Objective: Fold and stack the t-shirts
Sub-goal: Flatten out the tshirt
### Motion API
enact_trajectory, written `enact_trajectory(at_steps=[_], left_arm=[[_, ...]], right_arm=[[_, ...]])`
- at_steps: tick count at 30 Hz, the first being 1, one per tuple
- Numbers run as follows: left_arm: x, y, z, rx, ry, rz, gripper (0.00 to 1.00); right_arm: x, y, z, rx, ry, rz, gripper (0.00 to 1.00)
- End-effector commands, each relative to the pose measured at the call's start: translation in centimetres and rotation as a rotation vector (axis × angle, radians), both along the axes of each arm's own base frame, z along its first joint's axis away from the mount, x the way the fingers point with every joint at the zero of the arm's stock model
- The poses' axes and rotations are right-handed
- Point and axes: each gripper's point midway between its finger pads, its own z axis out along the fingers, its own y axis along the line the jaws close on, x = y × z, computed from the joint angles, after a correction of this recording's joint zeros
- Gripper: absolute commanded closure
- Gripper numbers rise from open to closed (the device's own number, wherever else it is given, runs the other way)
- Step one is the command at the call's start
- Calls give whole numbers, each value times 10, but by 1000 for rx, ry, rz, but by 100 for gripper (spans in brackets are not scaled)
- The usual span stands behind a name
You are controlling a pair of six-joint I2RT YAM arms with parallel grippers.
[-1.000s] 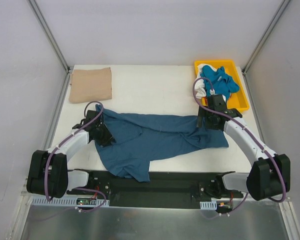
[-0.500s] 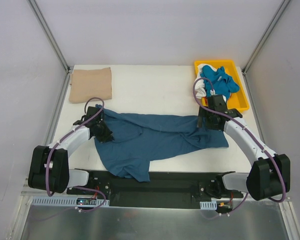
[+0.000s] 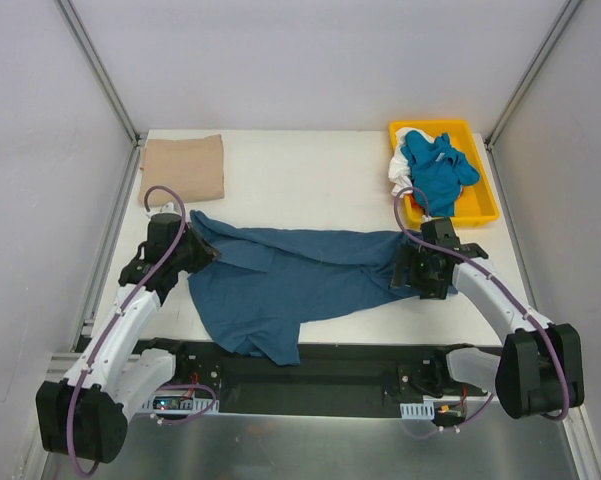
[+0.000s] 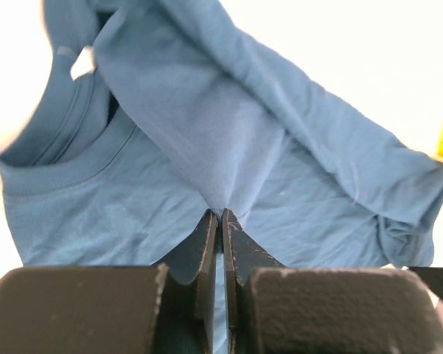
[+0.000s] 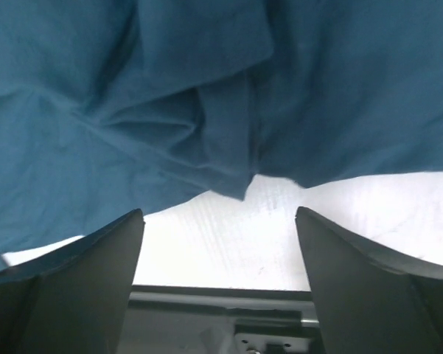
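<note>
A large dark teal-blue t-shirt (image 3: 300,275) lies crumpled across the middle of the table, one part hanging over the front edge. My left gripper (image 3: 202,252) is shut on a pinch of its left edge; the left wrist view shows the cloth (image 4: 280,169) rising in a peak out of the closed jaws (image 4: 221,215), collar to the left. My right gripper (image 3: 412,275) stands open at the shirt's right end. In its wrist view the shirt's hem (image 5: 169,96) lies just beyond the fingertips (image 5: 220,212), with bare table between them. A folded tan t-shirt (image 3: 183,168) lies at the back left.
A yellow tray (image 3: 485,190) at the back right holds a bright blue t-shirt (image 3: 435,165) and a white one (image 3: 402,170), heaped loosely. Grey walls and metal rails close in the table on three sides. The black base rail runs along the front edge.
My left gripper has shut on the teal shirt's left edge and lifted it up. The right gripper has moved toward the front over the shirt's right end.
</note>
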Motion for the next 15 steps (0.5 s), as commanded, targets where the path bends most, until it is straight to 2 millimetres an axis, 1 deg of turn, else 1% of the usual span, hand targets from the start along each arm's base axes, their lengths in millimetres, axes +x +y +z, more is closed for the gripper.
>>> enact_trajectory(at_steps=[1, 2, 4, 7, 10, 13, 15], left_arm=[[4, 5, 28, 29, -105, 9, 100], [4, 5, 30, 28, -113, 10, 100], [4, 5, 32, 25, -123, 11, 100], [2, 5, 31, 23, -123, 11, 100], [0, 5, 29, 20, -116, 11, 100], [-1, 5, 27, 16, -110, 12, 100], [-2, 5, 27, 17, -109, 12, 100]], right_arm=[[-3, 24, 2, 143, 10, 0, 19], [0, 26, 1, 149, 4, 0, 28], [2, 29, -2, 164, 17, 0, 36], [5, 28, -7, 152, 27, -3, 37], [5, 25, -10, 132, 40, -1, 48], [7, 27, -10, 142, 36, 5, 58], [8, 28, -10, 145, 36, 8, 58]])
